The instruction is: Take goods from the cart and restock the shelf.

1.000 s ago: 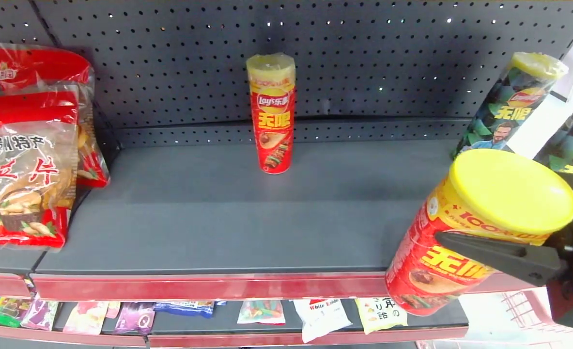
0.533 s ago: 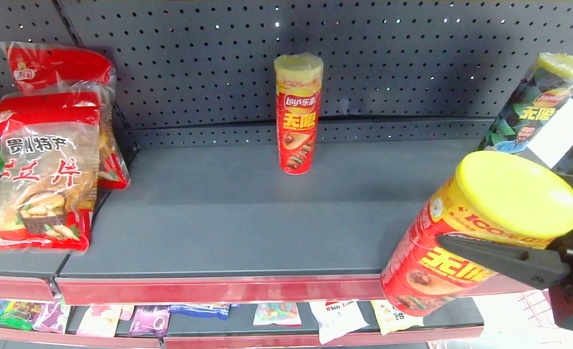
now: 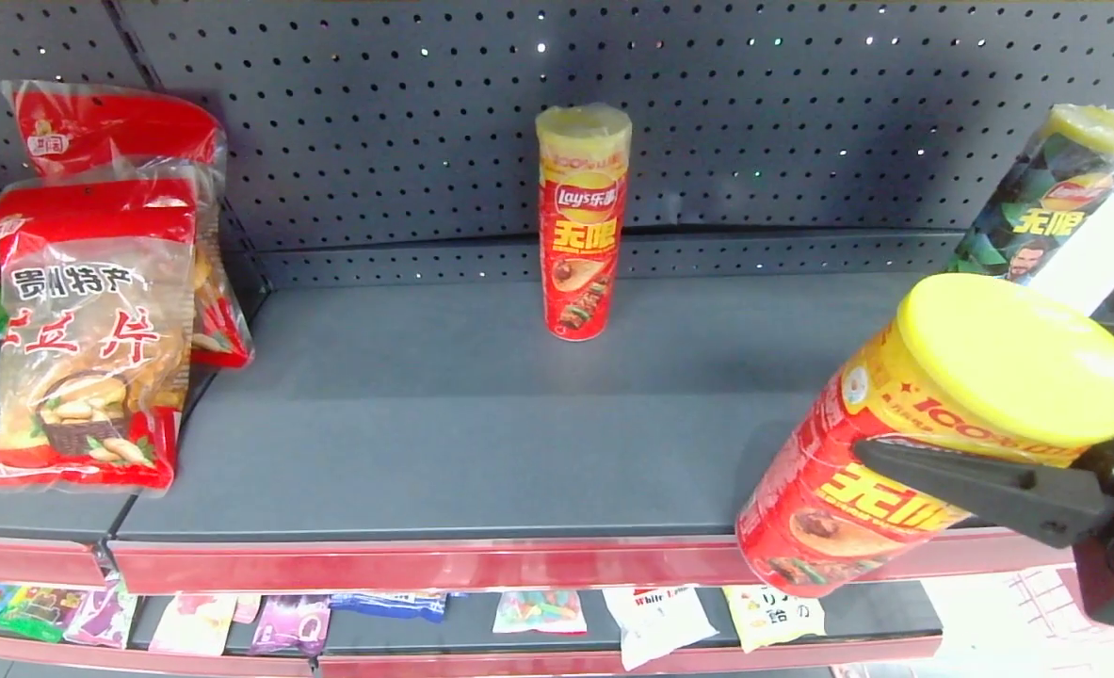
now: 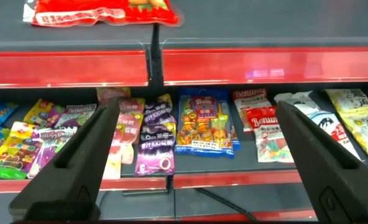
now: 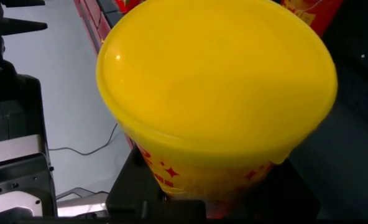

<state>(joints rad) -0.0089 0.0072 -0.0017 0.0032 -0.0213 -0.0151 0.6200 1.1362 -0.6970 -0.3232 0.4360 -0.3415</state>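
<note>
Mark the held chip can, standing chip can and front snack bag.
held chip can [image 3: 1023,358], head view, yellow lid.
standing chip can [image 3: 580,243], head view, red label.
front snack bag [image 3: 86,330], head view, clear front panel.

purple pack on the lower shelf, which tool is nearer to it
Left. The left tool is open, facing the purple pack at its level; the right tool is higher and off to the right, shut on a can.

Two red cans [image 3: 577,221] [image 3: 933,433], two red bags [image 3: 86,320] [image 3: 114,132]
</note>
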